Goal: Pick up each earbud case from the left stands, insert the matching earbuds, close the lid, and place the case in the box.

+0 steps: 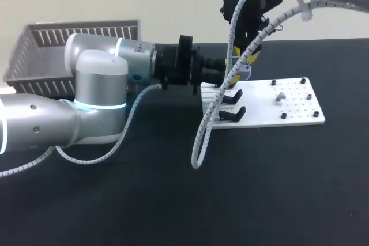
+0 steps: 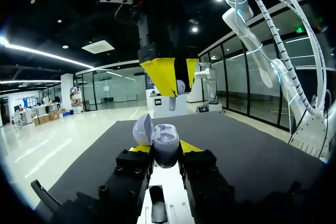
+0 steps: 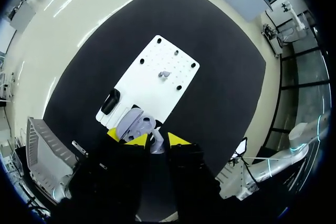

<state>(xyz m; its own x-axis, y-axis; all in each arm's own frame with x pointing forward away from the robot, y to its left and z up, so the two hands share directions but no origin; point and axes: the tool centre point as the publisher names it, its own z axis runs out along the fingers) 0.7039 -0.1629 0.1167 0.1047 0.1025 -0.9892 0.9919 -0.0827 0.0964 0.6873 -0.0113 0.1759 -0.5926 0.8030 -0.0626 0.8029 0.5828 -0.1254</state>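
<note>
One earbud [image 3: 156, 142], pinched in the right end effector [image 3: 153, 139], hangs just above the open earbud case [image 2: 160, 136] the left end effector [image 2: 165, 148] clamps — likely the insertion step — needing an aligned descent.

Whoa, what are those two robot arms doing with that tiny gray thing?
They are filling an earbud case. The left tool holds the open earbud case over the left end of the white board, with its lid flipped up. The right tool hangs right above it, pinching one earbud between its yellow tips, not yet in the case. A second earbud lies on the board, and the gray basket sits at the back left.
</note>
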